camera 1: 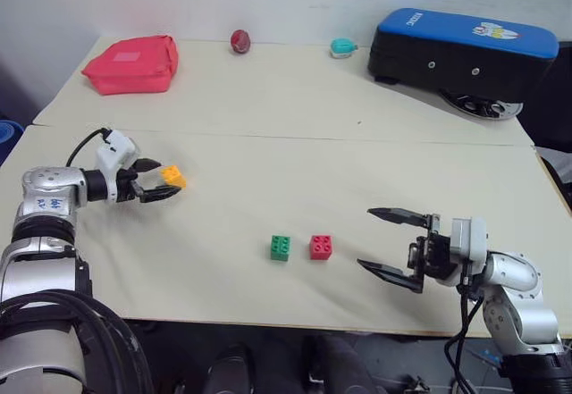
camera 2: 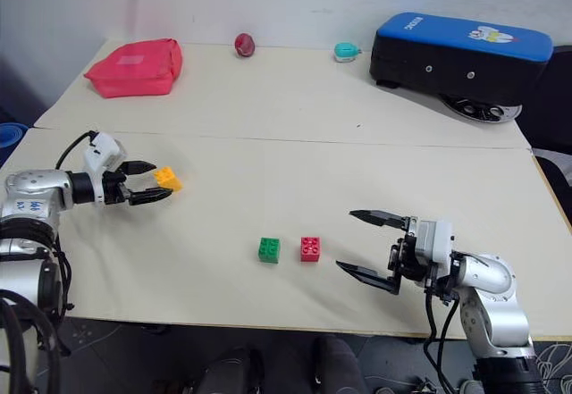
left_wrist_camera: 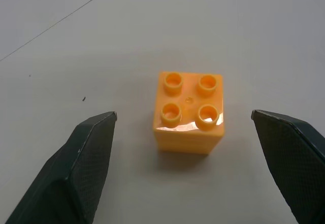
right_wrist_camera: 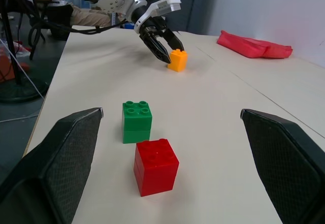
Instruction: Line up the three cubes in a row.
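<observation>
Beige table (camera 1: 295, 126), blue-topped case (camera 1: 465, 50), lettering unreadable.

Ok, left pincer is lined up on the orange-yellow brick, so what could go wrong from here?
1. The left pincer is open with the orange-yellow brick just ahead of its fingers; advancing off-centre could nudge the brick away rather than straddle it.
2. The green brick and red brick sit close together; setting the third beside them could knock them askew.
3. The open right pincer waits near the red brick, narrowing room on that side.
</observation>
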